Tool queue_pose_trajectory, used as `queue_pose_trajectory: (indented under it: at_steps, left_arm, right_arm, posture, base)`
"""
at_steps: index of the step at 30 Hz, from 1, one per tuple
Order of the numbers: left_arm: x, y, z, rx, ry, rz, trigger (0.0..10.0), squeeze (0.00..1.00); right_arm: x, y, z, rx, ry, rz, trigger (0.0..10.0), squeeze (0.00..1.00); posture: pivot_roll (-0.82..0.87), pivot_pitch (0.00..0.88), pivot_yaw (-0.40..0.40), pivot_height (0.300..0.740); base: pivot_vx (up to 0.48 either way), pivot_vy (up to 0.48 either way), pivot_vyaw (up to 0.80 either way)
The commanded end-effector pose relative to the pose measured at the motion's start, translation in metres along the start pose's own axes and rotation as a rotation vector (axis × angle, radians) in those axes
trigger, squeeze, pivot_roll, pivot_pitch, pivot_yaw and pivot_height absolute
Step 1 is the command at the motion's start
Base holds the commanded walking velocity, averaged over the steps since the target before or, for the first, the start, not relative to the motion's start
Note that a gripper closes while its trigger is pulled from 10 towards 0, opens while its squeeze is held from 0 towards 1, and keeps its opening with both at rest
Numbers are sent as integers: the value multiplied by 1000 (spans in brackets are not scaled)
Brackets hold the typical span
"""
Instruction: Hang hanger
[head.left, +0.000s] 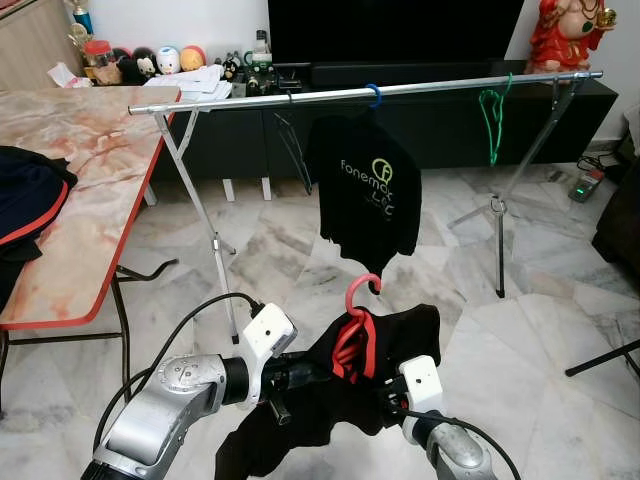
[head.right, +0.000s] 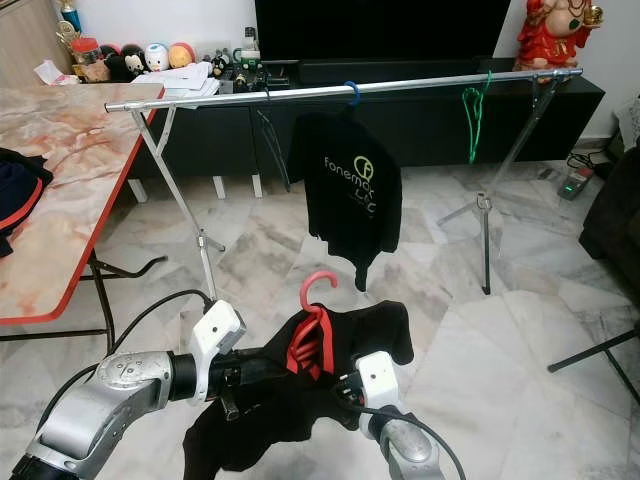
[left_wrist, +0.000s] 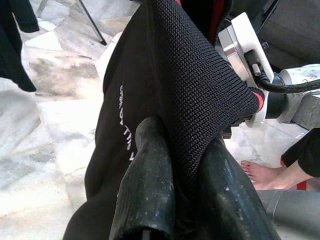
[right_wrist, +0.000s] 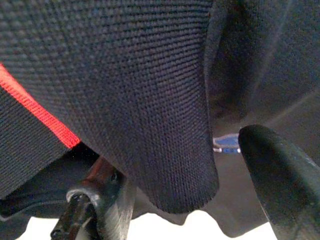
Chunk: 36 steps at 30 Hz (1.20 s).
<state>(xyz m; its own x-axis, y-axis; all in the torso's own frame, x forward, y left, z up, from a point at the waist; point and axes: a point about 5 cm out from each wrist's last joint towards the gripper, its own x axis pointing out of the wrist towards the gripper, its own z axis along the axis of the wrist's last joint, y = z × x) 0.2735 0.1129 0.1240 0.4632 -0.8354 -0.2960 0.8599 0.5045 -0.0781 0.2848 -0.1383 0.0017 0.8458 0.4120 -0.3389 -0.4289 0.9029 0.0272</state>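
Red hanger (head.left: 353, 335) with a black garment (head.left: 400, 335) draped on it, held up low in front of the metal rail (head.left: 360, 93), hook upward and well short of the rail. Left gripper (left_wrist: 180, 175) at the garment's left side, jaws pinching a fold of the black knit. Right gripper (right_wrist: 190, 165) at the garment's right side, jaws spread around a hanging flap of cloth. On the rail: black printed shirt (head.left: 365, 185) on a blue hook, green hanger (head.left: 490, 120) further right. Marble tabletop (head.left: 80, 170) left of the rail.
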Motion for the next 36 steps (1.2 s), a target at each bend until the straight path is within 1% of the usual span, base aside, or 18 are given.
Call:
queue_pose_trajectory:
  at_steps: [1,8,19,28,31,32,33,35,36]
  left_arm:
    - [-1,-3,7,19,-27,-23,10000,0]
    - [-1,-5,9,18,-31,-32,10000,0]
    - [-2,-6,7,14,-28,-31,10000,0]
    - [-3,-7,5,12,-25,-32,10000,0]
    - [-5,-3,-1,10,-7,1,10000,0]
    - [-6,0,-5,13,8,21,10000,0]
    - [-9,4,-12,28,44,56,10000,0]
    - [-11,6,-15,37,63,69,10000,0]
    - [-16,13,-27,51,133,128,10000,0]
  right_arm:
    - [-1,1,-3,18,4,-10,0,0]
    - [-2,-3,-3,29,-3,-36,0,0]
    - [-2,-3,-2,31,-6,-37,0,0]
    - [0,-7,3,30,-23,-62,0,0]
    - [0,-12,6,27,-32,-99,0,0]
    - [-1,-15,7,25,-34,-121,0,0]
    - [-2,-20,8,19,-39,-155,0,0]
    - [-3,-22,9,16,-42,-168,0,0]
    - [-5,-30,13,0,-52,-202,0,0]
  posture:
    - [59,119,18,740]
    - [63,109,20,740]
    - [63,87,22,740]
    - [65,71,20,740]
    - [65,71,20,740]
    - [67,70,19,740]
    - [65,72,19,740]
    - [65,72,19,740]
    - [65,82,18,740]
  base:
    - [0,0,0]
    - [0,0,0]
    - [0,0,0]
    - [0,0,0]
    - [0,0,0]
    - [0,0,0]
    - [0,0,0]
    - [0,0,0]
    - [0,0,0]
